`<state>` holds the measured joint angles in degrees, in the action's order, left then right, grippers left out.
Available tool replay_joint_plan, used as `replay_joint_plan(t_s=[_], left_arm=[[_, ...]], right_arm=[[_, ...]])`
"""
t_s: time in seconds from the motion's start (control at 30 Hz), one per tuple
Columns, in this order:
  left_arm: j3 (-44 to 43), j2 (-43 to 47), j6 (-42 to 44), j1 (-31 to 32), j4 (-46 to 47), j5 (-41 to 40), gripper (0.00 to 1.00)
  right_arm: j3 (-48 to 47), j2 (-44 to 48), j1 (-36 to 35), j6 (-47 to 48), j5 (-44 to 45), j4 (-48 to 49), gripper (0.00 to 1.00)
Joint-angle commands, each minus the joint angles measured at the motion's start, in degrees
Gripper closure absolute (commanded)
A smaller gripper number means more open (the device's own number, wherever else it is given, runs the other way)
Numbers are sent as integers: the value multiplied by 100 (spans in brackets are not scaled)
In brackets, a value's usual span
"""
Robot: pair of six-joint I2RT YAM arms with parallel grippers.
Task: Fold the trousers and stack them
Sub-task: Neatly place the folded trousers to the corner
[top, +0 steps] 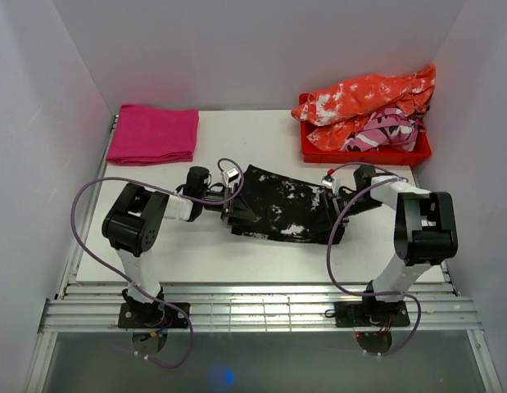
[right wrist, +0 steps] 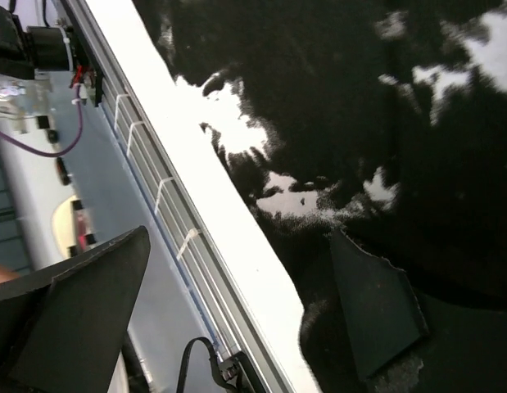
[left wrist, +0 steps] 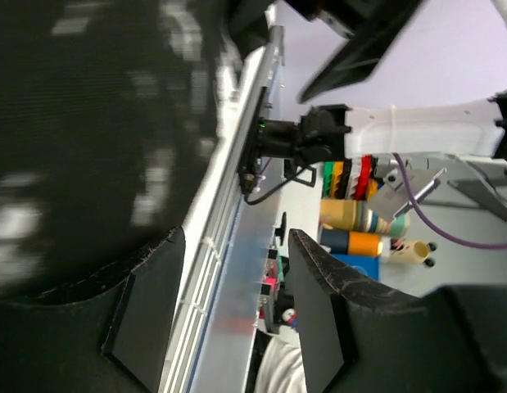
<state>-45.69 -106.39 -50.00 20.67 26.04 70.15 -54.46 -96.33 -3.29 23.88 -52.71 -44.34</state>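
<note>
The trousers (top: 286, 209) lie as a partly folded black, white-splotched bundle at the middle of the worktop (top: 237, 254). Their long axis runs left to right, and the right end sits slightly nearer the near edge than the left end. The left gripper (top: 227, 205) is at the bundle's left short end and the right gripper (top: 331, 184) at its right short end, so each arm has its own end within reach and neither is clearly nearer. In the left wrist view the left gripper (left wrist: 237, 246) has its jaws apart with nothing between them, the cloth lying against the outer side of one finger (left wrist: 147, 319). In the right wrist view the right gripper (right wrist: 237, 237) is spread wide, with one finger (right wrist: 376, 311) on the fabric and the other in the air, clasping nothing. The next fold probably means carrying one short end along that axis toward the other. The magenta folded cloth (top: 153, 135) lies well apart at the far left corner.
</note>
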Motion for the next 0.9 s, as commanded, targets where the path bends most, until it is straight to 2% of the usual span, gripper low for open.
replay_joint_plan(t_s=[0.0, 0.1, 0.13, 0.2, 0.4, 0.47, 0.57, 0.67, 0.77, 0.87], left_arm=[[60, -487, 104, -80, 103, -159, 37], [17, -1006, 113, -159, 59, -369, 38], [-10, -1094, 130, -194, 7, -431, 38], [-71, -1200, 271, -360, -257, -598, 39], [113, -411, 798, -958, -1020, -722, 39], [183, 108, 1157, -1248, -1276, -678, 39], [-149, 749, 2220, -1468, -2871, -783, 36], [-229, 1514, 2608, -1679, -3367, -1072, 30], [-291, 1998, 2766, -1777, -3413, -1066, 27], [-694, 1904, 2690, -1707, -3055, -697, 29]], right_arm=[[49, -402, 65, 143, -73, -5, 1], [-56, -920, 74, 179, 23, 4, 0], [-117, -992, 74, 170, 102, 30, 4], [-337, -1133, 65, 56, 164, 127, 5], [-961, -1221, -294, -260, 463, 417, 10], [-1224, -1099, -400, -401, 489, 591, 11], [-1593, -809, -506, -630, 516, 733, 9], [-1858, -352, -506, -744, 761, 742, 5], [-1850, 341, -506, -692, 1139, 716, 4], [-1657, 975, -506, -648, 1438, 725, 2]])
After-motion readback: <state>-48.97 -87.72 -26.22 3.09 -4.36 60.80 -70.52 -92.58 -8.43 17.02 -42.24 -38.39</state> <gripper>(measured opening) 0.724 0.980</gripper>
